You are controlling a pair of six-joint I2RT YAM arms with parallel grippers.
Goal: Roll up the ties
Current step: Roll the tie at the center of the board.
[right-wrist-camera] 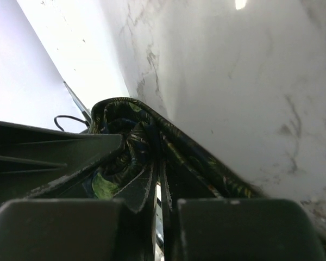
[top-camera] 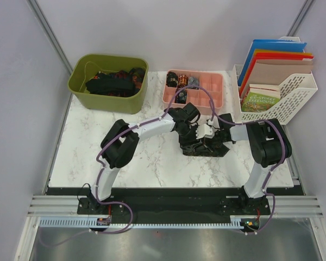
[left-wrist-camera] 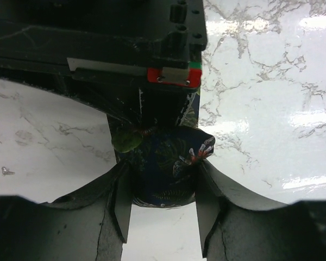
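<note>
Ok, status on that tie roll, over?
Copy: left gripper clamped across the rolled tie. And right gripper pinching its fabric, jaws nearly shut. Nothing blocking on the marble tabletop.

We see a tabletop (left-wrist-camera: 261,81) with a white marble look, smooth and glossy enough to throw back bright glare. The tie (left-wrist-camera: 165,163) is woven cloth with a faint sheen. On the left gripper (left-wrist-camera: 163,182), the 2 fingers (left-wrist-camera: 111,217) are matt black plastic, scratched. The olive bin (top-camera: 106,100), pink tray (top-camera: 216,81) and white rack (top-camera: 301,98) look like smooth plastic.
</note>
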